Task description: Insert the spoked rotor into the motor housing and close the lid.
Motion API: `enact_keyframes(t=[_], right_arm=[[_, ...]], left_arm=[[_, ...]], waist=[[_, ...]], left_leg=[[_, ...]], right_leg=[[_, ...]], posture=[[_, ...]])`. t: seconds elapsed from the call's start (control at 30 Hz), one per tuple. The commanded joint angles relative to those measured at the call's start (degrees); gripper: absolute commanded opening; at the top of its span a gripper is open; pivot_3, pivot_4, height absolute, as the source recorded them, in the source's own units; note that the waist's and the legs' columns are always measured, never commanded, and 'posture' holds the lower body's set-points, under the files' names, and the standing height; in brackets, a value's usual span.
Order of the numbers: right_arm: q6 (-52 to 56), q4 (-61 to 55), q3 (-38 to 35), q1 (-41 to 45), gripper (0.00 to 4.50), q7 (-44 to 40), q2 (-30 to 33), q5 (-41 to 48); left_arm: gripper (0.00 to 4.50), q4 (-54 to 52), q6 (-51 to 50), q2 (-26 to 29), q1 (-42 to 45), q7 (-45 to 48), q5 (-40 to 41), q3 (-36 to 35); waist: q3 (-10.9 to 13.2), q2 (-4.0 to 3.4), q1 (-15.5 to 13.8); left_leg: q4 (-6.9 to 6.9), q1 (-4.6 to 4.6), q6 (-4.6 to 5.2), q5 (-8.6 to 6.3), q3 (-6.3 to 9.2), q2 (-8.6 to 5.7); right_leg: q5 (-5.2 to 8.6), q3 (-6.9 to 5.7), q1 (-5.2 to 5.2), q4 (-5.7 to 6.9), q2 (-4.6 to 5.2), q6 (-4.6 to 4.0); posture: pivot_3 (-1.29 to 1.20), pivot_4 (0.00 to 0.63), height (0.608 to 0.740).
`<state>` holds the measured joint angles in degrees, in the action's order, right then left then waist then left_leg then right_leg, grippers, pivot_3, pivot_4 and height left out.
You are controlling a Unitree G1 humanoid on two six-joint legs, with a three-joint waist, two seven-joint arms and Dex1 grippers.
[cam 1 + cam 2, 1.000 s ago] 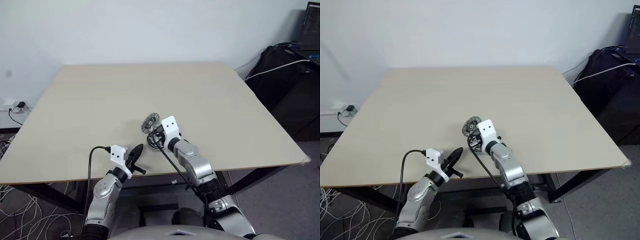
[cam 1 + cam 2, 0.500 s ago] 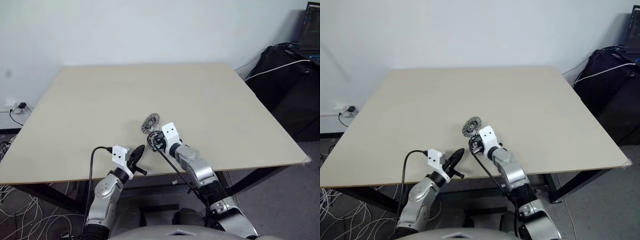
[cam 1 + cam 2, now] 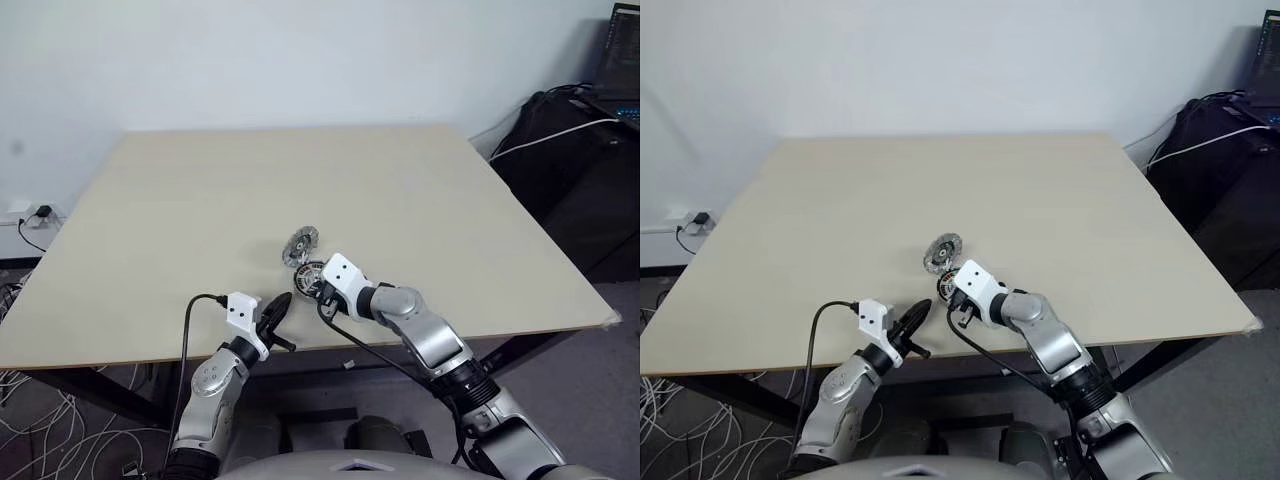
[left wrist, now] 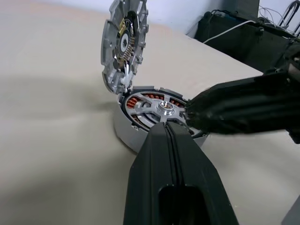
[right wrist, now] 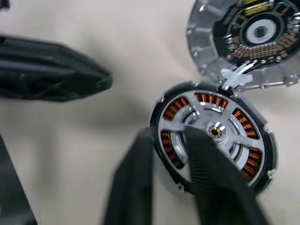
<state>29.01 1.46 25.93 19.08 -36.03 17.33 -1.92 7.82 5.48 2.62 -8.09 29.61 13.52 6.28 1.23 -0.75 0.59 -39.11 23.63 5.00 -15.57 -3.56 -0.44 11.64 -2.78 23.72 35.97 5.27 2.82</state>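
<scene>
While the table point(image 3: 150, 220) is bearing the housing point(image 5: 171, 154) near its front edge, the lid point(image 4: 123, 44) is standing open, hinged upright, and the rotor point(image 5: 220, 133) is sitting inside. The right gripper point(image 5: 164, 145) is straddling the housing's rim, parted; the left gripper point(image 4: 169, 140) is pressed closed, empty.

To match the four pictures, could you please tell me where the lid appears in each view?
Left eye view: lid just below picture centre, tilted up beyond the housing.
Right eye view: lid in the same spot.
Left wrist view: lid standing open behind the housing.
Right wrist view: lid swung open beside the housing.
Shared landmark: the copper-wound housing, touching the lid's edge.
</scene>
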Motion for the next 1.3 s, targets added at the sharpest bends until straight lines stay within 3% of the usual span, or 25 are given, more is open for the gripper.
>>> enact_keyframes(t=[0.03,0.13,0.57,1.27,1.3], right_arm=[[-1.21,-1.64,0.70,2.76,2.20,-2.11,0.98,-1.23],[-2.10,-0.84,1.84,4.65,3.15,-3.37,2.21,-3.00],[-3.41,4.54,8.56,13.48,3.15,-15.29,6.35,-8.18],[-4.96,18.09,11.06,19.89,3.15,-21.18,1.78,-11.71],[-4.92,18.56,10.98,20.10,2.97,-21.29,1.65,-11.74]], left_arm=[[0.00,-1.39,0.03,-0.18,0.72,-0.25,-0.04,0.36],[0.00,-1.54,-0.21,-0.24,0.72,-0.31,-0.02,0.38],[0.00,-2.06,-1.39,-0.44,0.80,-0.75,0.03,0.91],[0.00,0.40,0.13,-0.78,0.68,-0.38,0.42,0.84],[0.00,0.42,0.19,-0.81,0.63,-0.41,0.42,0.84]], waist=[[0.00,0.01,-0.05],[0.00,0.00,-0.06],[0.00,0.02,-0.12],[-0.01,0.00,-0.12],[-0.01,0.00,-0.11]], left_leg=[[0.00,0.00,0.00,0.00,0.00,0.00],[0.00,0.00,0.00,0.00,0.01,0.00],[-0.04,0.01,0.00,0.00,0.02,-0.01],[-0.04,0.01,-0.01,0.00,0.05,-0.03],[-0.04,0.01,-0.01,0.00,0.05,-0.03]], right_leg=[[0.00,-0.01,-0.01,0.00,0.00,0.00],[0.00,-0.02,0.00,0.00,0.01,0.00],[-0.01,-0.03,-0.01,0.00,0.01,0.00],[-0.02,-0.04,-0.01,0.02,0.16,-0.01],[-0.03,-0.04,-0.02,0.02,0.18,-0.01]], posture=[[0.00,0.000,0.740],[0.00,0.000,0.740],[0.00,0.000,0.740],[0.00,0.000,0.740],[0.00,0.000,0.740]])
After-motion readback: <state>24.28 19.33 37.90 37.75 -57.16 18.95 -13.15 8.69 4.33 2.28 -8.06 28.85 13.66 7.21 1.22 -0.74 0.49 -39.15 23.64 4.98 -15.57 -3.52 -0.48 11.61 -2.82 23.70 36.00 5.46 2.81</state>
